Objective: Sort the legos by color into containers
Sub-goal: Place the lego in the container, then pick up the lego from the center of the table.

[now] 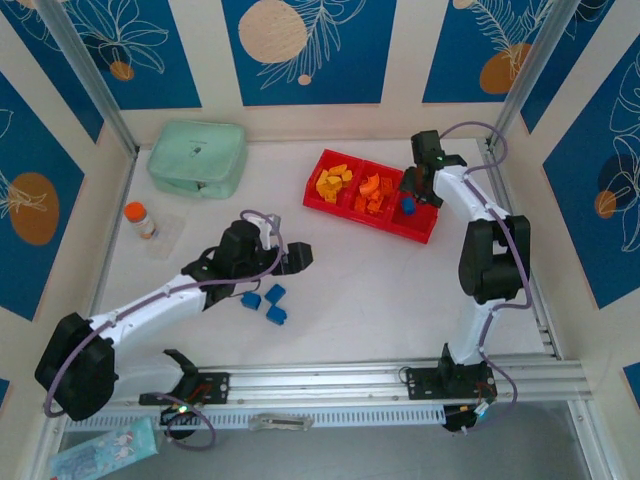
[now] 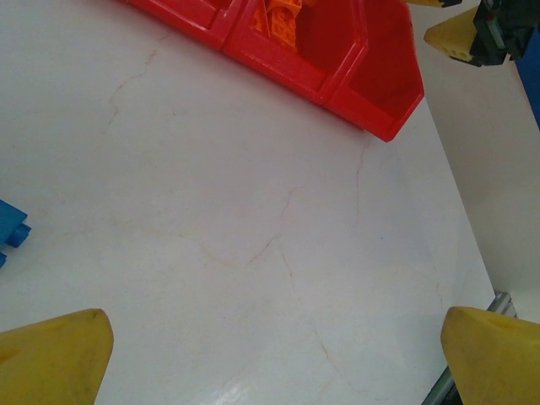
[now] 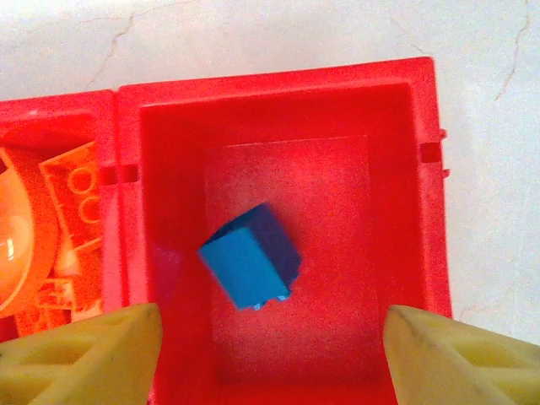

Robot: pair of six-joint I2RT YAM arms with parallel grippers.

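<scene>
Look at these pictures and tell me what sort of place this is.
Probably a robot lab test cell: a white table walled by blue patterned panels, a left arm and right arm mounted on a metal rail, with bricks and a tray laid out for sorting.

Left gripper (image 2: 270, 364) spread wide above the pale table (image 2: 253, 211).

Its two yellow fingertips (image 2: 51, 354) sit in the bottom corners, well apart, with nothing between them. The red tray (image 2: 388, 101) runs diagonally across the top, with orange bricks (image 2: 283, 21) in one compartment. A blue brick (image 2: 10, 229) lies at the left edge. Beyond the tray's end, the right gripper (image 2: 445, 20) shows a yellow fingertip (image 2: 456, 38).
</scene>
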